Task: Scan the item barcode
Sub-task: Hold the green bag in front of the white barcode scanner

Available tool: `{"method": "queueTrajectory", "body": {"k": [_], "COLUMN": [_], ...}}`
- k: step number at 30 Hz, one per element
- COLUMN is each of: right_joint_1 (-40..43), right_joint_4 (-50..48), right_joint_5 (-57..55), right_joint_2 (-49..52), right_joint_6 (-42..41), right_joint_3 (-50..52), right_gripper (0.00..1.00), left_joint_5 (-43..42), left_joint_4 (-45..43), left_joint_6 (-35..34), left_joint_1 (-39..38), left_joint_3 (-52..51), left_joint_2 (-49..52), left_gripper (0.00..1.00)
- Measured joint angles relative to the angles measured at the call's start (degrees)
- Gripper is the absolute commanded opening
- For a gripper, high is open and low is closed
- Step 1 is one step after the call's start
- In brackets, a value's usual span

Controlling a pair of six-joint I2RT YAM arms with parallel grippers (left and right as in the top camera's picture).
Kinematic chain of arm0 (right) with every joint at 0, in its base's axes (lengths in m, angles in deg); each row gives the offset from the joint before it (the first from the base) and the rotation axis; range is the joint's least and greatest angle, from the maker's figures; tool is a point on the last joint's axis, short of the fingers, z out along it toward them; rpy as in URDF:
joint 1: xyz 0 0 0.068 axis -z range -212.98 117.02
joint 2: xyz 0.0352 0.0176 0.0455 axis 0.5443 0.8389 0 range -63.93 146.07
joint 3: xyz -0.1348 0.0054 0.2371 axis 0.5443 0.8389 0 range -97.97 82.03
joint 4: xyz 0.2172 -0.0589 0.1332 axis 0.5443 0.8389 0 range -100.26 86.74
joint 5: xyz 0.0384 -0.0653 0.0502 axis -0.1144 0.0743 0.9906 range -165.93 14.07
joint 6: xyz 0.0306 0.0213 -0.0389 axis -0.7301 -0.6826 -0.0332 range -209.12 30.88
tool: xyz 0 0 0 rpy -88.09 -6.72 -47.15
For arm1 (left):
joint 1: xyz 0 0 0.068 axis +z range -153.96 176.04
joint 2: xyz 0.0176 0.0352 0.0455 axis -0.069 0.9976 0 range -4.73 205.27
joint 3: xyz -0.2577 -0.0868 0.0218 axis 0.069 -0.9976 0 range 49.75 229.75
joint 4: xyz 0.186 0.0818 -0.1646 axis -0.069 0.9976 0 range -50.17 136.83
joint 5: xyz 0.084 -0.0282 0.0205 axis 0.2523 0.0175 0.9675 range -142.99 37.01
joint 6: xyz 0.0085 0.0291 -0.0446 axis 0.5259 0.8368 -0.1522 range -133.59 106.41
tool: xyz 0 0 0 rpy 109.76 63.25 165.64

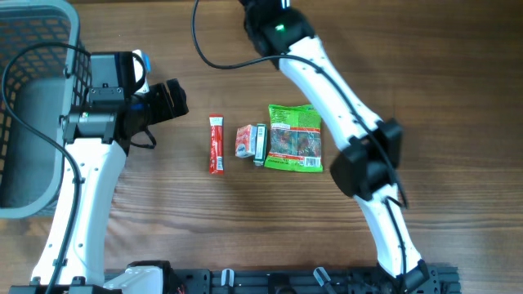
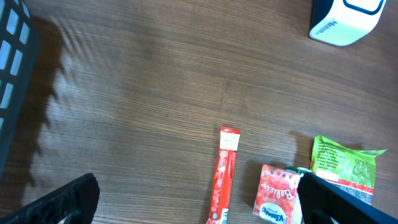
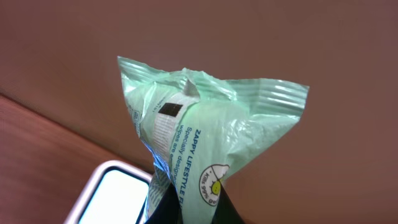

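Observation:
A pale green plastic packet (image 3: 205, 118) with blue print stands up from my right gripper (image 3: 186, 208), which is shut on its lower end. A small dark printed block (image 3: 169, 109) sits near the packet's top left. Below it lies a white-rimmed scanner window (image 3: 112, 193). The same white scanner (image 2: 345, 22) appears at the top right of the left wrist view. My right arm (image 1: 327, 82) reaches to the overhead view's top edge, its gripper out of that frame. My left gripper (image 2: 198, 196) is open, well above the wood, left of the items (image 1: 167, 102).
A red stick packet (image 1: 216, 144), a red tissue pack (image 1: 244, 140), a slim green item (image 1: 260, 144) and a green snack bag (image 1: 296, 137) lie in a row mid-table. A grey plastic basket (image 1: 33, 49) stands at the far left.

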Motion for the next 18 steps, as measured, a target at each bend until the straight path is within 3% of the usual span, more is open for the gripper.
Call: {"method": "queueTrajectory", "body": {"k": [9, 18], "right_joint_1": [1.62, 1.77], "right_joint_4": [-21.49, -21.11], "right_joint_5": [-3.93, -4.44], "right_joint_2": [10.73, 12.44], "right_joint_6": [14.21, 15.78], "right_joint_3": [0.04, 0.04], "right_gripper": [0.04, 0.04], "left_joint_5": [0.0, 0.0], "left_joint_4": [-0.04, -0.04], "left_joint_6": [0.0, 0.02], "left_joint_1": [0.0, 0.0], "left_joint_3": [0.0, 0.0], "left_joint_2": [0.0, 0.0], "left_gripper": [1.0, 1.0]}}
